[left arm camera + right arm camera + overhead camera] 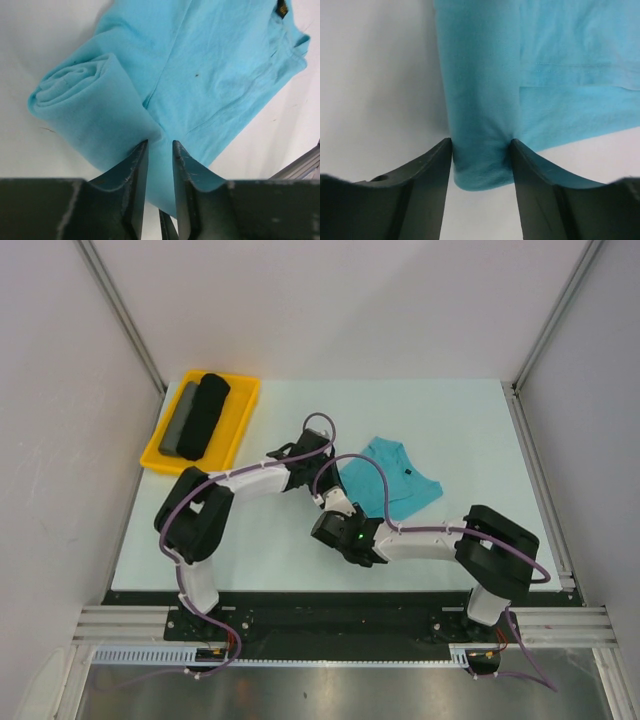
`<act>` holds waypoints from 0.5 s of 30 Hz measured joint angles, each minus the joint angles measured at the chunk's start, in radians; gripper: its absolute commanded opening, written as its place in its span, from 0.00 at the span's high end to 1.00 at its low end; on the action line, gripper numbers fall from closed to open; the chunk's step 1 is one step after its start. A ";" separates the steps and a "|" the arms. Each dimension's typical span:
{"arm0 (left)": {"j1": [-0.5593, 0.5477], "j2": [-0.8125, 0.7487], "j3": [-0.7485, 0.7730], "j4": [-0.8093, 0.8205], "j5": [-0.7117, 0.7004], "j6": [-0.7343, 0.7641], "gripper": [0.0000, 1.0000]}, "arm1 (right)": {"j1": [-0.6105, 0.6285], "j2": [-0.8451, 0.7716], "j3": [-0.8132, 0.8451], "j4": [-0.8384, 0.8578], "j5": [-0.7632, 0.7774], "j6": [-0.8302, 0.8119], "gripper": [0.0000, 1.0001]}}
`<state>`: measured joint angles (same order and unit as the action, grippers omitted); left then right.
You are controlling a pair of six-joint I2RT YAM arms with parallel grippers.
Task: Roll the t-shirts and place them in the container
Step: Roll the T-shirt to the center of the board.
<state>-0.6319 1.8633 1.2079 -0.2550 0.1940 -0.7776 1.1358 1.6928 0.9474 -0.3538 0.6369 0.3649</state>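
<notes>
Teal-turquoise short-sleeved t-shirt [412,492] of thin soft fabric lies on the pale bench [480,430], right of centre in the top view. Its near-left end is hidden beneath the wrists of the left arm [250,480] and the right arm [425,537], which meet there, seemingly so that each can take one end of the roll. At the far left a yellow plastic tray [240,427] holds a black fabric cylinder [208,412] and a thinner grey fabric cylinder [182,422] side by side, well apart from the work. From the left wrist, the end opposite the neck is wound into a loose, fat roll [80,100], while the rest lies flat out to the small dark tag [282,9]. The left jaws stand close together but are opening just above the cloth, with nothing pinched between them. From the right wrist, the right jaws stand wide, one against each side of the roll's other end, and the cloth puckers where they press, but they do not grip it yet. I judge the rolling begun but far from done.
</notes>
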 measured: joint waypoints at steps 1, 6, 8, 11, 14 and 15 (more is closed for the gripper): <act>0.000 0.000 0.006 -0.004 0.000 0.001 0.59 | 0.000 0.000 0.000 -0.004 0.004 0.000 0.51; 0.008 -0.010 0.030 -0.019 0.000 0.013 0.45 | -0.030 -0.001 0.001 -0.003 -0.026 0.000 0.55; 0.016 -0.029 0.030 -0.031 0.000 0.019 0.43 | -0.059 -0.012 -0.006 0.011 -0.076 0.000 0.56; 0.036 -0.067 0.030 -0.042 0.000 0.020 0.42 | -0.129 -0.065 -0.045 0.053 -0.180 0.000 0.57; 0.056 -0.120 0.016 -0.034 0.000 0.023 0.38 | -0.240 -0.131 -0.100 0.107 -0.337 0.003 0.57; 0.061 -0.138 0.005 -0.029 0.000 0.027 0.35 | -0.268 -0.144 -0.113 0.121 -0.377 0.005 0.57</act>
<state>-0.5705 1.7256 1.2133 -0.2836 0.1940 -0.7506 0.8677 1.5486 0.8341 -0.2333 0.2596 0.3702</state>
